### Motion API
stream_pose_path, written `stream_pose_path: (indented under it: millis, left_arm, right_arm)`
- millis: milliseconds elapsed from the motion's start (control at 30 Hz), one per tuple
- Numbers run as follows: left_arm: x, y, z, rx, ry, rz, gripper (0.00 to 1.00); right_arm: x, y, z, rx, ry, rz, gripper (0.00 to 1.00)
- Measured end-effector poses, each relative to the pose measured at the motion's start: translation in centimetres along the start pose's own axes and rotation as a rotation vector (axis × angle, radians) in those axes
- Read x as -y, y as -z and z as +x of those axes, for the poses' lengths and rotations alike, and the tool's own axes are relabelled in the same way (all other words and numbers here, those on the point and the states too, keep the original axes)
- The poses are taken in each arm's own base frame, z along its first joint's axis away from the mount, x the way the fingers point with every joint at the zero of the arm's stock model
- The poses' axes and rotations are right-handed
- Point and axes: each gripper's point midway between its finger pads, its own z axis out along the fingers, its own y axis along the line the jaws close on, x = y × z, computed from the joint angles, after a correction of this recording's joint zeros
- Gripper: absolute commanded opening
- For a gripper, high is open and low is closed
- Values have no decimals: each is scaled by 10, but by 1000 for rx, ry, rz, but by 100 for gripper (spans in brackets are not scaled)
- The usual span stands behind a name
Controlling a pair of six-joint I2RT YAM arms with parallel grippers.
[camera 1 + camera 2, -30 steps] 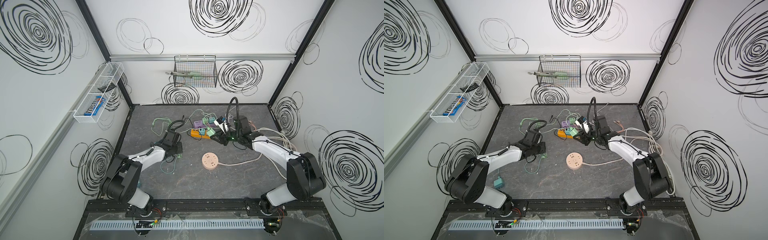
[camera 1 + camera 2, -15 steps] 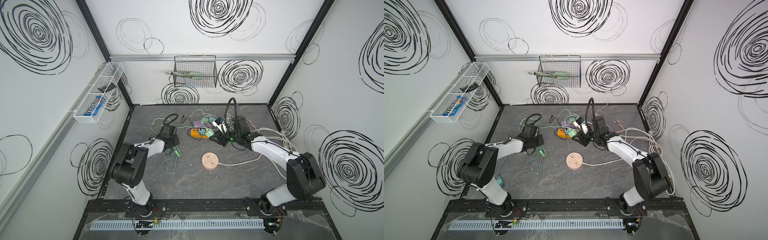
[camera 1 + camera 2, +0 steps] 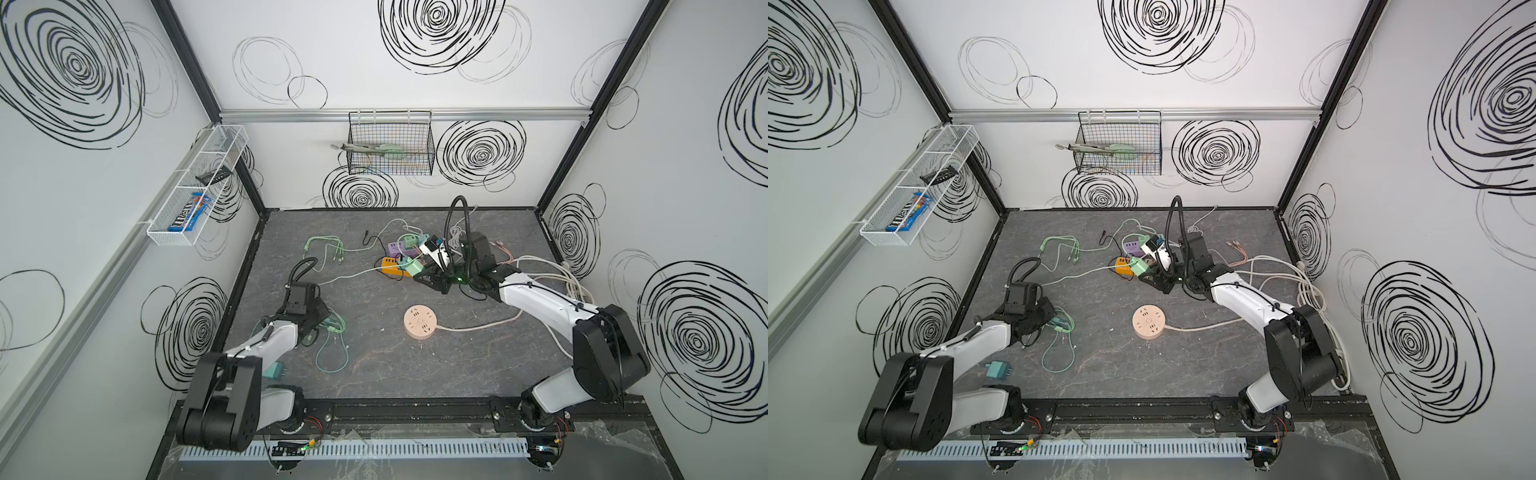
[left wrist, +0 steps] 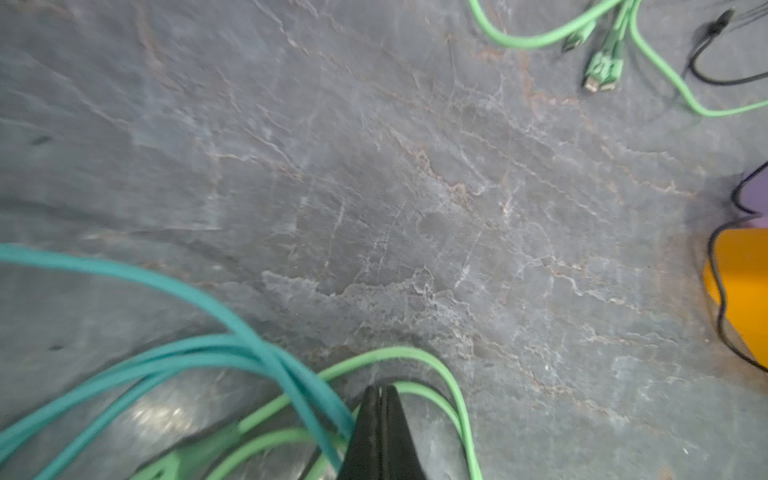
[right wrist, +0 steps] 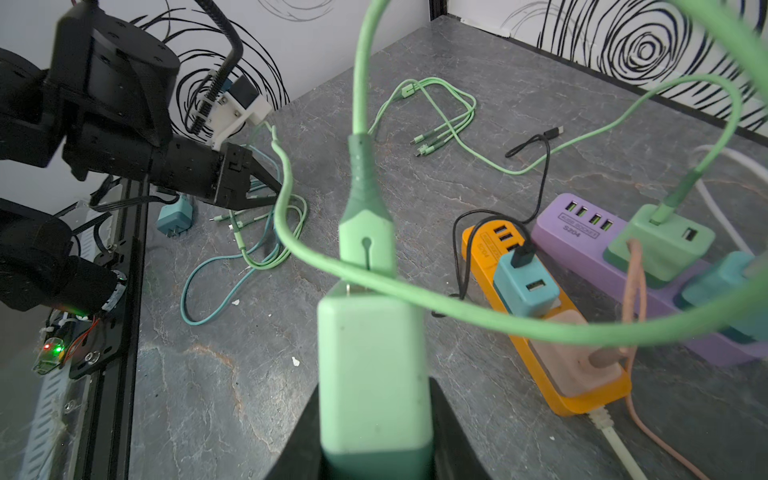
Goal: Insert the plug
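My right gripper (image 5: 374, 409) is shut on the plug (image 5: 372, 357), a pale green charger block with a green cable in its end. In both top views the plug (image 3: 414, 268) (image 3: 1139, 266) hangs next to the orange power strip (image 5: 484, 243) and the purple power strip (image 5: 582, 224), which hold other chargers. A round peach socket (image 3: 419, 327) lies mid-table. My left gripper (image 4: 380, 390) (image 3: 326, 322) is shut low over the table at the left. Green and teal cables (image 4: 266, 357) loop round its tips; whether one is pinched does not show.
A teal charger (image 3: 272, 370) lies near the left arm's base. Loose green cables (image 3: 328, 249) and a black lead (image 5: 536, 145) sprawl behind. White cords (image 3: 557, 270) pile at the right wall. A wire basket (image 3: 390, 145) hangs on the back wall.
My left gripper has drawn back toward the front left of the table, staying shut. The right arm has held still with the plug.
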Motion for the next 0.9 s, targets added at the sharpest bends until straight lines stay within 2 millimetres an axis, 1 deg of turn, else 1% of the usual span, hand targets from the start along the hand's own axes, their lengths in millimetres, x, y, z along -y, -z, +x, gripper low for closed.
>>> stream_pose_path:
  millis: [67,100,167,200,267,333,367,433,500,533,600,667,733,800,900]
  left_arm:
    - [14,17,-13,34,-12,29,0]
    - [25,26,-21,53,-25,46,0]
    - [54,48,-42,100,-61,92,0]
    - [73,62,-54,130,-87,120,0]
    - [113,94,-76,193,-141,189,0]
    - [153,133,-97,258,-193,268,0]
    - [168,149,-103,282,-211,300,0]
    - [200,190,-118,341,-255,375,0]
    - [221,221,-127,384,-285,430,0]
    - [228,234,-131,402,-298,450,0]
    - [235,255,-138,433,-314,473,0]
    - [238,266,-145,453,-325,485,0]
    - [241,270,-150,457,-335,492,0]
    - [239,261,-153,448,-344,477,0]
    - [230,233,-167,430,-336,416,0]
  right_arm:
    - [-1,0,-4,18,18,7,0]
    - [-2,1,-5,25,24,14,0]
    - [-4,6,-7,42,39,34,0]
    - [-5,9,-10,53,46,48,0]
    - [-4,15,-17,77,61,75,0]
    - [-3,23,-28,109,76,109,0]
    - [-3,26,-32,122,84,120,0]
    - [-3,32,-41,151,95,142,0]
    - [-3,37,-47,171,102,158,0]
    - [-3,40,-49,179,103,166,0]
    - [-3,43,-52,190,103,177,0]
    - [-3,47,-55,201,100,190,0]
    - [-2,50,-59,216,98,204,0]
    - [-2,53,-62,230,97,215,0]
    - [-2,55,-64,248,93,217,0]
